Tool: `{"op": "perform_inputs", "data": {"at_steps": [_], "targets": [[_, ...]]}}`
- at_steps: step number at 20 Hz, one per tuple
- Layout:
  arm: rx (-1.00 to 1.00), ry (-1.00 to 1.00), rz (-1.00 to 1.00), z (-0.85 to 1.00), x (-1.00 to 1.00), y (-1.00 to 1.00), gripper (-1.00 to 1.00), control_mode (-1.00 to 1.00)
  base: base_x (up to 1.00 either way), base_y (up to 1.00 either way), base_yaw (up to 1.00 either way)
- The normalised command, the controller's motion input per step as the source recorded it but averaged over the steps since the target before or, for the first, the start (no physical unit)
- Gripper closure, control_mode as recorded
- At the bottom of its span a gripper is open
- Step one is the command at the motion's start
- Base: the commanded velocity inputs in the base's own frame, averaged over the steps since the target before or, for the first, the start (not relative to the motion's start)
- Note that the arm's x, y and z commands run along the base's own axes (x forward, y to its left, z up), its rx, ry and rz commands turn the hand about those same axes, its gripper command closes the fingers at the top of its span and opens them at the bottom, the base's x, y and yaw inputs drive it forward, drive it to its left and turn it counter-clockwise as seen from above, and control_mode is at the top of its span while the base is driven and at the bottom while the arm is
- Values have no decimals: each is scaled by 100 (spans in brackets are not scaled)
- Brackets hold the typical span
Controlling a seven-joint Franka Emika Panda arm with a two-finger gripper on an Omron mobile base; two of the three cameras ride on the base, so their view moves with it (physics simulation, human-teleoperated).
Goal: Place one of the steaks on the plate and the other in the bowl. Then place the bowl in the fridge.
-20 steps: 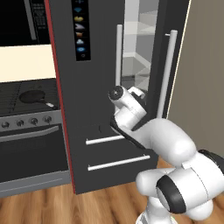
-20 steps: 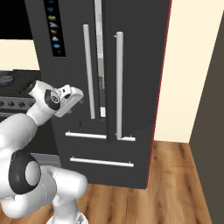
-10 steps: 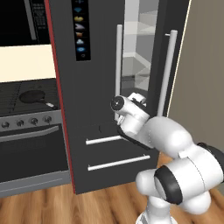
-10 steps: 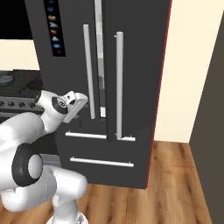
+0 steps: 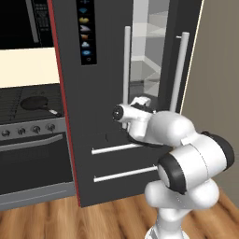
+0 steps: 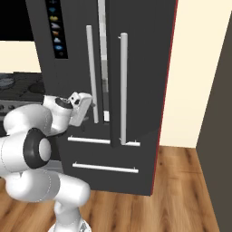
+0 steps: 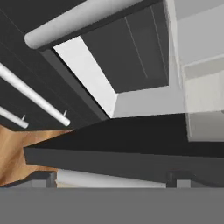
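The fridge (image 5: 107, 93) stands with its doors ajar, and a narrow gap between them shows pale glass shelves (image 5: 149, 56); what rests on those shelves is too cramped and washed out to make out. The hand (image 6: 80, 108) sits low in front of the gap, near the bottom of the left door's bar handle (image 6: 92, 74) in the right base view, but from behind the white wrist covers its fingers, so their spread cannot be read there; in the left base view the hand (image 5: 140, 106) is likewise mostly masked by the arm. In the hand view the two fingertips (image 7: 178, 180) rise far apart at the 7 and 5 o'clock edges, so the hand is open with nothing between them. That view looks along a dark door edge into the white interior wall (image 7: 144, 103), with drawer handles (image 7: 33, 96) at 9 o'clock over wooden floor (image 7: 17, 148). The left base view shows the stove (image 5: 28, 126) with a dark pan (image 5: 35, 103) at 9 o'clock.
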Motion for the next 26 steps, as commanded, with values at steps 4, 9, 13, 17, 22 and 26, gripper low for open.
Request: {"op": "perform_inputs", "data": {"at_steps": [4, 9, 13, 17, 22, 26], "targets": [[-26, 0, -1, -9, 4, -32, -100, -100, 0, 0, 0], [-11, 7, -13, 20, -13, -31, -100, -100, 0, 0, 0], [-10, 28, -16, 32, 2, -23, -100, -100, 0, 0, 0], [-9, 22, -11, 0, 13, -6, -100, -100, 0, 0, 0], [-5, 24, -6, 0, 18, 3, -100, -100, 0, 0, 0], [-5, 23, 0, -14, -2, 6, -100, -100, 0, 0, 0]]}}
